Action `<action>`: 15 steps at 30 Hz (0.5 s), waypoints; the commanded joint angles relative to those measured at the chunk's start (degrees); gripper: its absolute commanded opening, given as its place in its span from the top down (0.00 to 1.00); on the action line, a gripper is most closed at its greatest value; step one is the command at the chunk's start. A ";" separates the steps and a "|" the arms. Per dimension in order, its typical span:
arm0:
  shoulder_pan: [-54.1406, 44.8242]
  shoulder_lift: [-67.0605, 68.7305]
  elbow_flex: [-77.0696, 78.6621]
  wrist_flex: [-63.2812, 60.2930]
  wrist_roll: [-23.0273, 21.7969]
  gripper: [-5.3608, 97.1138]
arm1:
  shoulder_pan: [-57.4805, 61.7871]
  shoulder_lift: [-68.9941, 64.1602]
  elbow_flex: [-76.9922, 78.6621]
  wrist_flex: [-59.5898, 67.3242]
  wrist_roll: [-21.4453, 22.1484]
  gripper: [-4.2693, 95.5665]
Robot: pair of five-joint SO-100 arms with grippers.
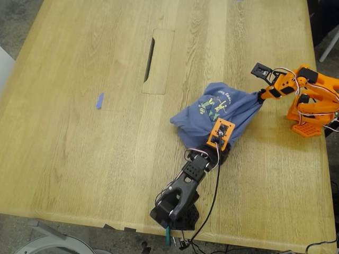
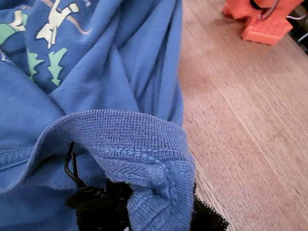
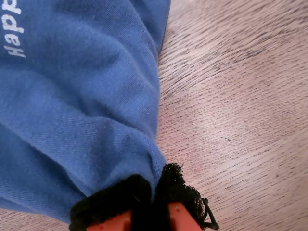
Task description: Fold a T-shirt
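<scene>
First gripper tips: my first gripper (image 2: pixel 144 211) is buried under the T-shirt (image 2: pixel 96 96) hem, jaws unreadable.
Lettering: cut off by the frame beside the T-shirt's (image 3: pixel 72 96) fold, only "Happ" shows.
Chest print: too small to read in the exterior view.
Orange arm base (image 1: pixel 312 114): cropped at the exterior view's right.

T-shirt (image 1: pixel 222 114) bunched on table (image 1: pixel 79 159), toward exterior view's right. My first gripper (image 1: pixel 218 142) at its near edge, my second gripper (image 1: pixel 261 96) at its far-right edge. Scrap (image 1: pixel 99 100) well apart, left. Slot (image 1: pixel 150 52) behind.
</scene>
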State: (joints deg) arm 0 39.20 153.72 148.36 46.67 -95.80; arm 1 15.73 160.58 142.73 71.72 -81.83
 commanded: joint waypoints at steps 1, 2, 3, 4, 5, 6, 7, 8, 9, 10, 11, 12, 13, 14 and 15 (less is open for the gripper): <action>3.25 4.31 1.67 -1.49 0.53 0.95 | -0.26 1.67 1.32 0.35 -0.35 0.96; 3.69 4.48 2.55 -2.11 0.53 0.95 | -0.26 2.02 2.29 0.35 -0.35 0.96; 3.96 4.48 3.25 -2.81 0.53 0.95 | -0.35 2.29 3.16 0.09 -0.35 0.96; 3.96 4.48 3.96 -3.52 0.62 0.95 | -0.53 2.55 4.22 -0.44 -0.35 0.96; 3.96 4.31 4.57 -4.13 0.62 0.95 | -0.62 2.72 5.27 -0.97 -0.35 0.96; 3.78 4.22 5.27 -4.57 0.62 0.95 | -0.79 2.81 6.24 -1.32 -0.35 0.96; 3.34 4.22 5.89 -4.57 0.88 0.95 | -1.05 2.90 7.29 -1.76 -0.44 0.96; 2.81 4.31 6.68 -4.57 1.23 0.95 | -1.14 2.90 8.26 -2.29 -0.44 0.96; 2.29 4.48 7.29 -4.57 1.14 0.95 | -1.14 3.08 9.32 -3.16 -0.44 0.96; 1.41 4.48 7.65 -4.31 0.70 0.95 | -1.23 3.25 10.37 -4.04 -0.44 0.96; 0.79 4.39 8.00 -4.04 0.18 0.94 | -1.23 3.34 11.43 -5.01 -0.53 0.96; 0.18 4.31 8.26 -4.04 -0.18 0.92 | -1.05 3.43 12.30 -5.89 -0.53 0.96; -0.44 4.22 8.53 -3.96 -1.14 0.90 | -0.97 3.52 13.36 -6.77 -0.62 0.96; -0.97 4.13 8.70 -3.08 -2.11 0.87 | -0.79 3.60 14.33 -8.00 -0.70 0.96; -1.14 4.13 8.88 -2.64 -2.90 0.85 | -0.70 3.69 15.21 -8.88 -0.70 0.96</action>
State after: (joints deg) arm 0 38.94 155.92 157.41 42.54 -97.12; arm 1 14.59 163.74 157.41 64.42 -81.83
